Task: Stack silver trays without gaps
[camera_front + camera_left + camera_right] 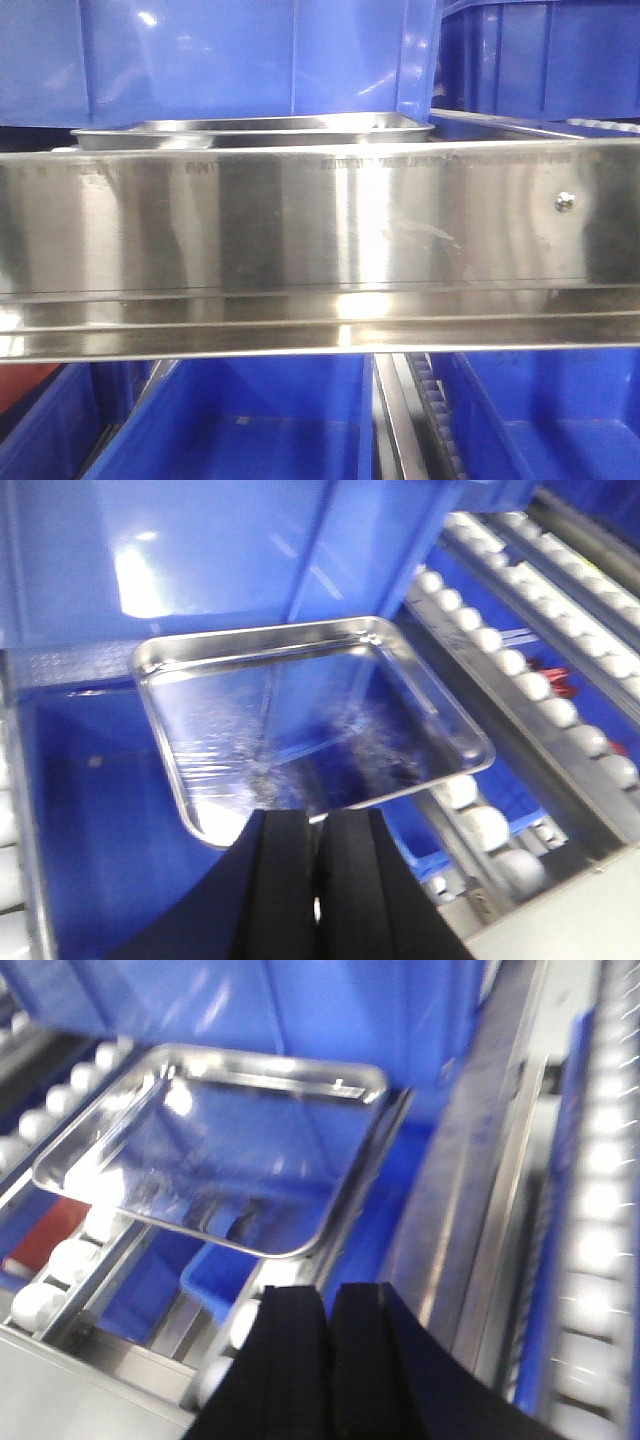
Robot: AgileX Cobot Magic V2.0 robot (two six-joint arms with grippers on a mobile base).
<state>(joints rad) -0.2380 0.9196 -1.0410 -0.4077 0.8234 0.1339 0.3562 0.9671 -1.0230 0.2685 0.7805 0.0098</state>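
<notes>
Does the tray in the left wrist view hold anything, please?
No, the tray is empty; its shiny bottom shows only reflections of the blue bin behind it.

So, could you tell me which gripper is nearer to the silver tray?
Left, it seems. The left gripper has its fingertips right at the near rim of the silver tray, apparently overlapping it. The right gripper sits short of the tray's near corner, with a visible gap between.
</notes>
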